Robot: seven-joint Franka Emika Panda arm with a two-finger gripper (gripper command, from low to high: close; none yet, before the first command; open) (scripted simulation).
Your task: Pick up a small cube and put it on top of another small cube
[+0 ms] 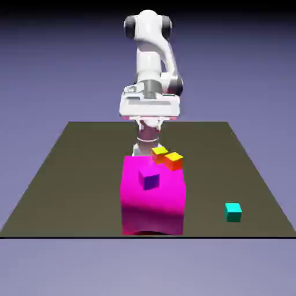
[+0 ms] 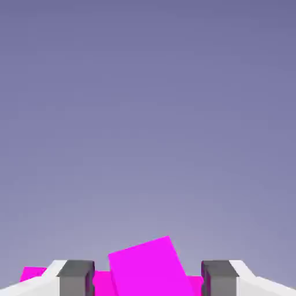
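The teal cube (image 1: 233, 212) sits on the tabletop (image 1: 69, 173), well apart from the magenta block (image 1: 153, 196), off toward the exterior view's right and near the front edge. Nothing touches it. The jaws (image 2: 148, 280) are seen spread apart in the hand view, with only magenta filling the gap between the grey tips (image 2: 76, 277); nothing is held. In the exterior view the hand is placed behind the magenta block, high above the tabletop, near the two yellow-topped cubes (image 1: 167, 158), and its fingertips are in view above the block.

The step in hand is judged to be the reach toward the teal cube, barely begun. For this to be done well, the hand should be carried sideways past the magenta block at a height that clears both the block and the purple cube (image 1: 149, 178) on its face, then brought over the teal cube before any descent is made. The jaws should be kept wide and squared to two opposite faces of the cube, so that it is not nudged on contact. The descent is best made straight down, the tips being stopped just short of the tabletop, and the closure made about the cube's middle.
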